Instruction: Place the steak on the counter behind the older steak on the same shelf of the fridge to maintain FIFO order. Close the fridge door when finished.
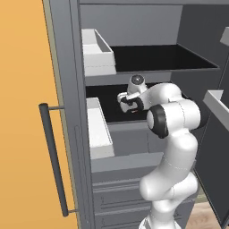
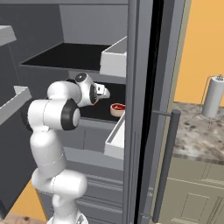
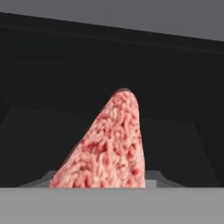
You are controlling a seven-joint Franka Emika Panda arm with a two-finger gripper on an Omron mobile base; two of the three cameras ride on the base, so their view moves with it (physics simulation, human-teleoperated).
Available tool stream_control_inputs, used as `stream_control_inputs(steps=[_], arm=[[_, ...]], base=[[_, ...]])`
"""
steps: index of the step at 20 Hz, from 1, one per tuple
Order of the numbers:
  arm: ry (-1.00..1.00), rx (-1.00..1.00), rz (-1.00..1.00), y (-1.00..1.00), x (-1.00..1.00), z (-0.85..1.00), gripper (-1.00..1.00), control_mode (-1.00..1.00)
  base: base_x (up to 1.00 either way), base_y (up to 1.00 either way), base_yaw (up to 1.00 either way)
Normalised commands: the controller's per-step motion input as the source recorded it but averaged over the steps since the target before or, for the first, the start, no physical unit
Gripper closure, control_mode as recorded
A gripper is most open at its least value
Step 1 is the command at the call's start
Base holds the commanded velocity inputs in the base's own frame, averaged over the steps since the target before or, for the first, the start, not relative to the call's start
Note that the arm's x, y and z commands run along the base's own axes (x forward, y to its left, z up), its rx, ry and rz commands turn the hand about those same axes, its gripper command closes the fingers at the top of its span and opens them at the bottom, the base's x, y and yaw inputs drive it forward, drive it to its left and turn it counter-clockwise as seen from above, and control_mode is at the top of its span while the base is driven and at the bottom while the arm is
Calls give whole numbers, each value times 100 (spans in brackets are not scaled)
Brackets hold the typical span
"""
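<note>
Gripper (image 1: 127, 103): clenched on the steak (image 3: 107, 146), a salmon-pink wedge held inside the fridge (image 1: 71, 112) over the lower shelf (image 2: 94, 113).
Older steak (image 2: 117, 108): rests near that shelf's front edge, beside a white door bin (image 2: 114, 138).
Status, by judgement: steak carried in, not yet set down behind the older one; release, withdrawal and door closing remain.

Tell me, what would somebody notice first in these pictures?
The big white robot arm reaching into the open fridge, its gripper over the lower black shelf. Up close, the hand view shows a pink steak clamped in it. A rounder older steak lies near that shelf's front edge.
</note>
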Motion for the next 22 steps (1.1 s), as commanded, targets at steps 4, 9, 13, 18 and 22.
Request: stream_control_inputs(steps=[4, 9, 13, 18, 22], arm=[[-6, 0, 3, -23, 4, -72, -100, -100], [-12, 0, 3, -28, 0, -59, -100, -100], [-20, 0, 3, -24, 0, -33, -100, -100], [-29, 0, 4, -2, -42, -7, -100, -100], [-3, 0, 0, 2, -58, 0, -100, -100]], base=[[0, 0, 0], [0, 0, 0], [0, 0, 0], [0, 0, 0], [0, 0, 0]])
